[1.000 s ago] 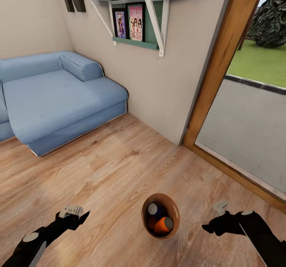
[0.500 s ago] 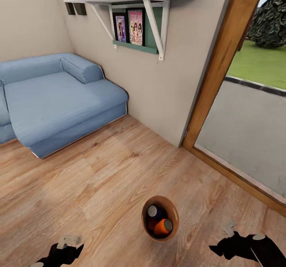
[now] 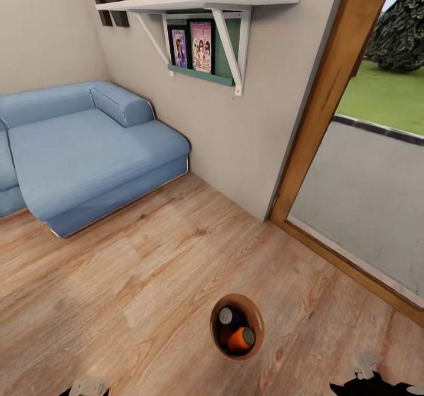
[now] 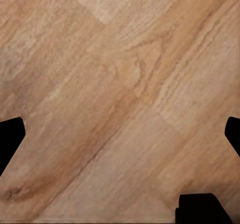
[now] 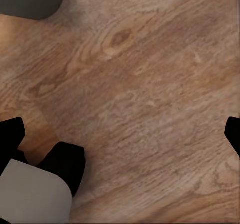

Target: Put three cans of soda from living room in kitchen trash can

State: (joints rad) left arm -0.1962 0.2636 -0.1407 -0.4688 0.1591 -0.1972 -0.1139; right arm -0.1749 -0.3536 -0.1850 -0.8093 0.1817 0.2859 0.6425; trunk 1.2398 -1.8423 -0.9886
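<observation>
tash can (image 3: 237, 325) | on floor (image 3: 147, 278) | between, ahead of left gripper (image 3: 88, 388), right gripper (image 3: 368, 372)

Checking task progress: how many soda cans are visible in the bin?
2 clearly: a dark can and an orange can, both inside the bin on the wood floor. Orange beneath them may be a third.

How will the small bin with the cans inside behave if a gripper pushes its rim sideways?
The tash can stands on bare wood floor, so it would probably slide easily. It looks narrower at the base, so a rim push may tip it. The loose soda cans inside would likely shift.
</observation>
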